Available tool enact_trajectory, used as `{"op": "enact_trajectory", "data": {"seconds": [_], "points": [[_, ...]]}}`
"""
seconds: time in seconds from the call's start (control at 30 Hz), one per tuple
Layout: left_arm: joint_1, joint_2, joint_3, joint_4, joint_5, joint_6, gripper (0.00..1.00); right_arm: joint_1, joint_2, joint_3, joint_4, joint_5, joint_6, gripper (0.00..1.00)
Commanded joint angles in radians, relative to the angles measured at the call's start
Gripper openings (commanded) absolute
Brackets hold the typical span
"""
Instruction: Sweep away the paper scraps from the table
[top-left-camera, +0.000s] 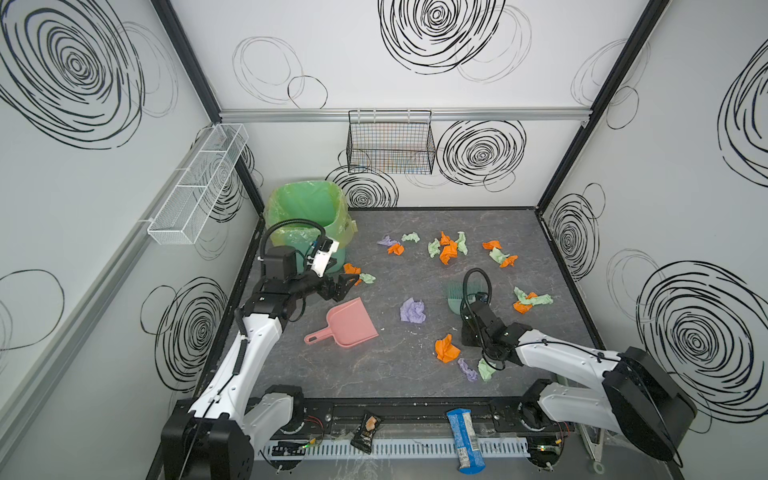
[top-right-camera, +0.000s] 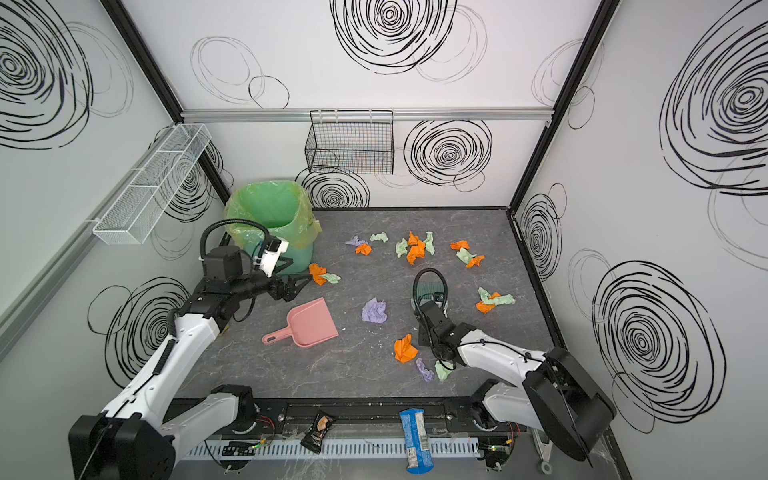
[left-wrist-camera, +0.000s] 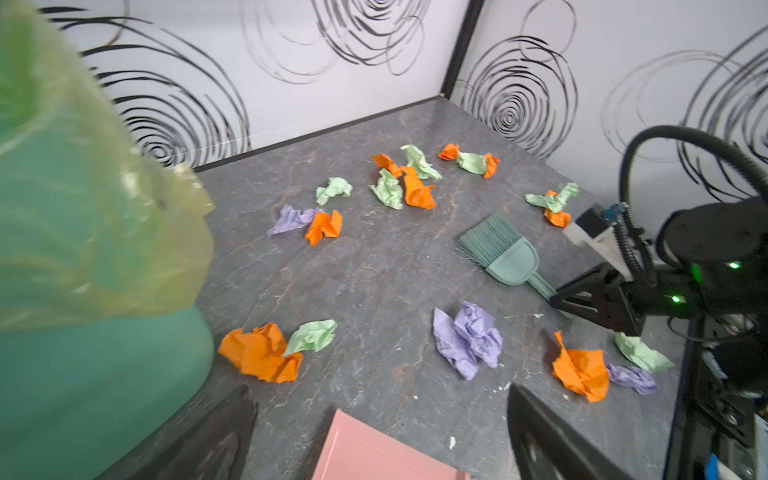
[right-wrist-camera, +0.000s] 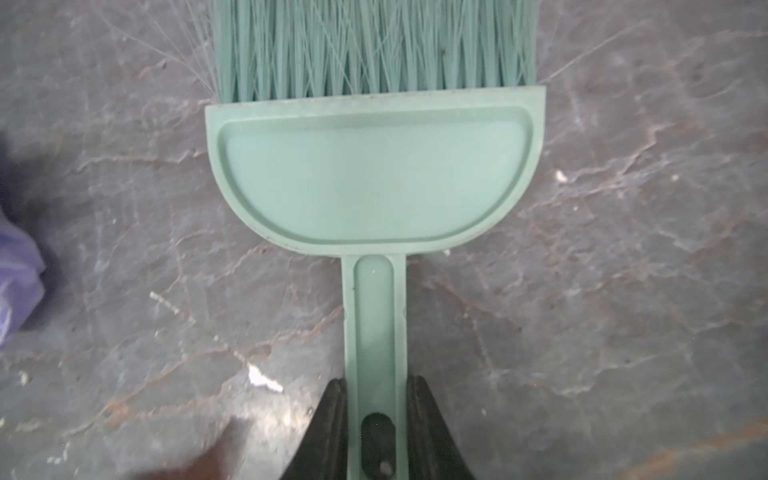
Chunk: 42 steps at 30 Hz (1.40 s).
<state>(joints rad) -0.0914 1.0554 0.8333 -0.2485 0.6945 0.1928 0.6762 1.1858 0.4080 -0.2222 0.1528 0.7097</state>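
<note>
Several paper scraps, crumpled wads in orange (top-left-camera: 447, 348), lavender (top-left-camera: 412, 310) and pale green (left-wrist-camera: 334, 189), lie scattered over the dark grey table (top-left-camera: 374, 382). A green brush (right-wrist-camera: 376, 178) lies flat on the table with its bristles pointing toward the back wall. My right gripper (right-wrist-camera: 376, 384) is shut on the brush's handle, one finger pressed against each side. The left gripper (top-left-camera: 347, 286) hangs open and empty high above the table near a pink dustpan (top-left-camera: 351, 322), close to two scraps (top-left-camera: 359, 274) beside the bin. The left fingers (left-wrist-camera: 548, 440) stand wide apart.
A green bin (top-left-camera: 307, 208) lined with a yellowish bag stands at the back left corner. A black wire basket (top-left-camera: 390, 143) and a white one (top-left-camera: 199, 183) hang on the walls. A blue snack wrapper (top-left-camera: 465, 440) and a dark packet (top-left-camera: 368, 430) lie on the front ledge.
</note>
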Motion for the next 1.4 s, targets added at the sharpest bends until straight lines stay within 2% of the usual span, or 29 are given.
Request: {"op": "enact_trajectory", "data": {"seconds": [0.0, 0.13, 0.23, 0.33, 0.6, 0.77, 0.93, 1.1, 1.37], "points": [[-0.117, 0.02, 0.064, -0.076, 0.008, 0.02, 0.97, 0.048, -0.033, 0.058, -0.149, 0.03, 0.039, 0.14], [-0.261, 0.097, 0.105, -0.06, 0.021, -0.042, 0.97, 0.134, -0.037, 0.171, -0.273, 0.11, 0.065, 0.15], [-0.311, 0.185, 0.122, -0.011, 0.099, -0.141, 0.99, 0.2, -0.035, 0.246, -0.346, 0.169, 0.092, 0.15], [-0.337, 0.264, 0.127, 0.037, 0.172, -0.191, 0.96, 0.246, -0.039, 0.31, -0.389, 0.206, 0.114, 0.15], [-0.348, 0.43, 0.122, 0.232, 0.324, -0.351, 0.94, 0.353, -0.071, 0.438, -0.411, 0.301, 0.131, 0.15], [-0.356, 0.539, 0.171, 0.279, 0.34, -0.417, 0.93, 0.413, -0.073, 0.463, -0.383, 0.341, 0.117, 0.15], [-0.351, 0.634, 0.247, 0.319, 0.336, -0.491, 0.85, 0.457, -0.037, 0.494, -0.37, 0.367, 0.116, 0.15], [-0.359, 0.658, 0.259, 0.394, 0.344, -0.565, 0.77, 0.492, -0.006, 0.515, -0.371, 0.39, 0.124, 0.15], [-0.379, 0.67, 0.253, 0.414, 0.419, -0.605, 0.43, 0.502, -0.013, 0.497, -0.334, 0.418, 0.129, 0.14]]}}
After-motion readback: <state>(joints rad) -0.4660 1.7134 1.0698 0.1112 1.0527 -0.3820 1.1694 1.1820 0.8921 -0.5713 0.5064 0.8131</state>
